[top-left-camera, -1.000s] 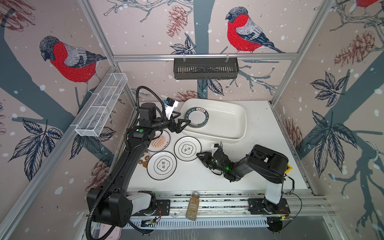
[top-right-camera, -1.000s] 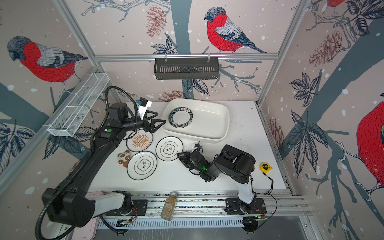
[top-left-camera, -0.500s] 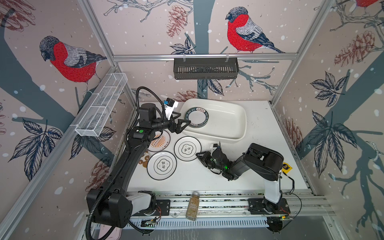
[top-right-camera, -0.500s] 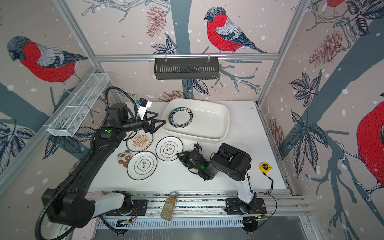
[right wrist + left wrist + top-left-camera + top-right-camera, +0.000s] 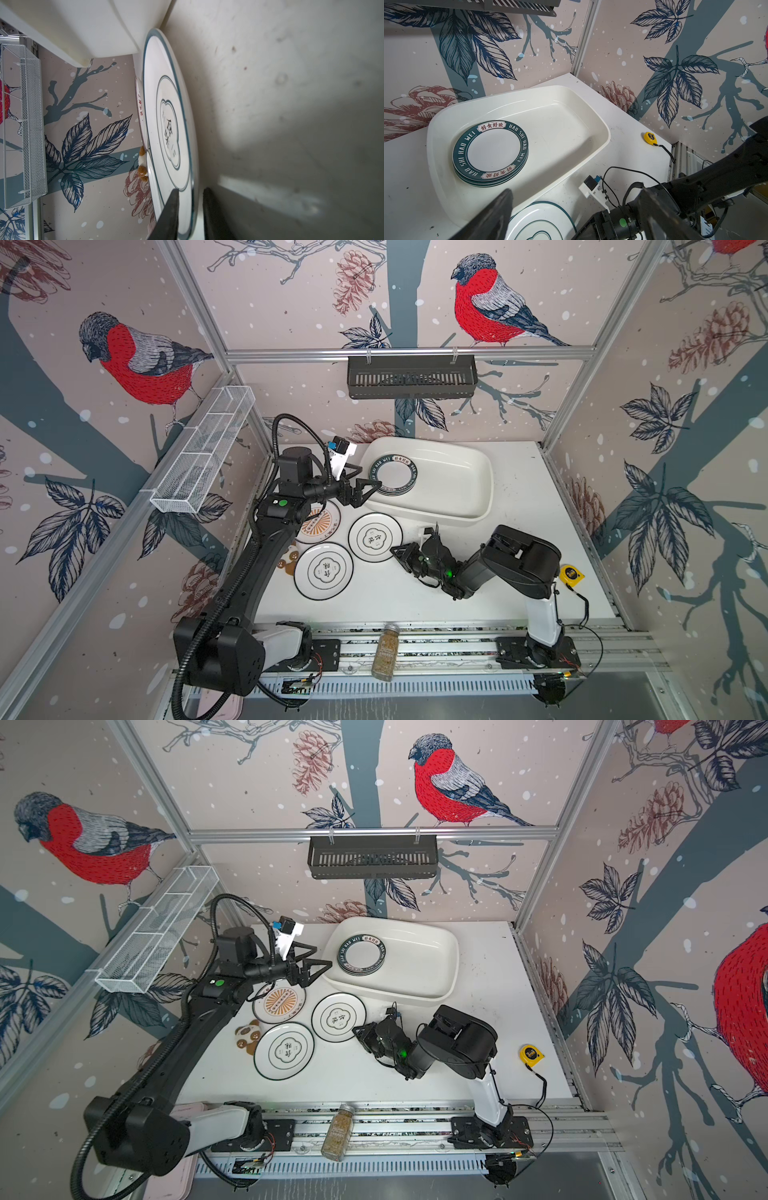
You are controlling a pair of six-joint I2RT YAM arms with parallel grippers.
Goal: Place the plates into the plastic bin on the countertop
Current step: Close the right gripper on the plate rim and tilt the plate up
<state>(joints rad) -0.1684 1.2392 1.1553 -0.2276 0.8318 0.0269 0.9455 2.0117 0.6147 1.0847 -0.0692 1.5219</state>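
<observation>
Since the earlier frame, our right gripper [image 5: 404, 551] has crept left onto the upper flower-emblem plate [image 5: 375, 537] mid-frame, jaws narrowing astride its right rim, unclamped; left gripper [image 5: 368, 494] gapes empty.

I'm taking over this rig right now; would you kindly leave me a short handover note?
Left gripper: open, empty, hovering at the plastic bin's edge.
Right gripper: jaws astride the rim of the flower plate nearest the bin; grip unconfirmed.
Done: green-rimmed stack lies in the bin.
Left: that plate, the second flower plate and the sunburst plate, all on the countertop.
</observation>
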